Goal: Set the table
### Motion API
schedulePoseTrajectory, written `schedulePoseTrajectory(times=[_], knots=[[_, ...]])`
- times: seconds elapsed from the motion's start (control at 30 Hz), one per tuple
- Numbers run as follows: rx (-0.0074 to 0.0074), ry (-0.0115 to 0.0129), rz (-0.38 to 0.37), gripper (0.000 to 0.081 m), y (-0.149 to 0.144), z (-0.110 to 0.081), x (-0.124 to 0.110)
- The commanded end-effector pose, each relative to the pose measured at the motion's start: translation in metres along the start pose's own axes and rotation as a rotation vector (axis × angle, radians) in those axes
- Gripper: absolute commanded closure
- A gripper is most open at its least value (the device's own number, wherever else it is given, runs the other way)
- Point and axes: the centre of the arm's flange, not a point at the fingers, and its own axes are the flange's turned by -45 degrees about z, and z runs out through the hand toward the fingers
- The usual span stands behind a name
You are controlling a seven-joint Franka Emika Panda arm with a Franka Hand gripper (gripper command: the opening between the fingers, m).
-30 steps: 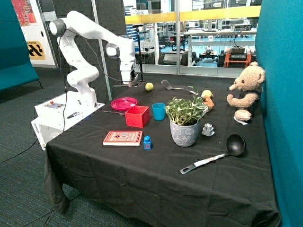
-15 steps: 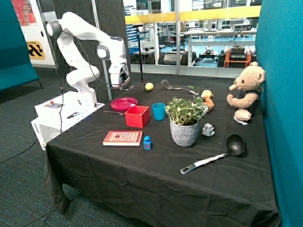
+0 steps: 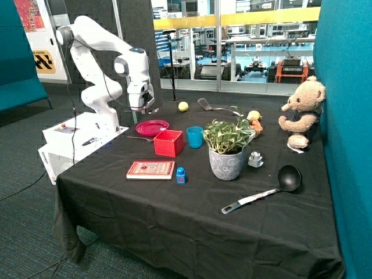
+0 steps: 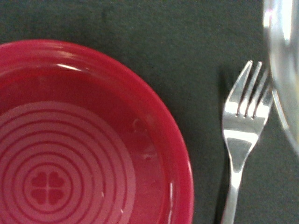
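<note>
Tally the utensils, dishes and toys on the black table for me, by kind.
Utensils: 3 - fork, spatula, ladle
Dishes: 2 - pink plate, blue cup
Toys: 3 - teddy bear, yellow-orange soft toy, blue block
Total: 8
The gripper hovers above the plate.

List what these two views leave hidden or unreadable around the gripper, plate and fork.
- Gripper: the outside view does not show whether it is open or shut; the wrist view shows no fingers.
- Pink plate: cut off by the wrist view's edges.
- Fork: handle end cut off in the wrist view; a thin sliver in the outside view.
- Shiny curved object: mostly outside the wrist view, unidentifiable.
- Red book: cover text too small.
</note>
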Motion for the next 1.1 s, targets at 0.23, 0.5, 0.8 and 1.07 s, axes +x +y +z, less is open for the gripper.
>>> schedulePoseTrajectory(times=[0.23, 0.5, 0.8, 1.07], knots=[[-0.0024, 0.0042, 0.035, 0.0808, 0.023, 0.021, -0.018], [-0.0023, 0.0043, 0.076, 0.0808, 0.03, 0.03, -0.028], [-0.0023, 0.0043, 0.096, 0.0808, 0.041, 0.043, -0.041], [-0.0022, 0.0043, 0.102, 0.0808, 0.047, 0.052, -0.047]])
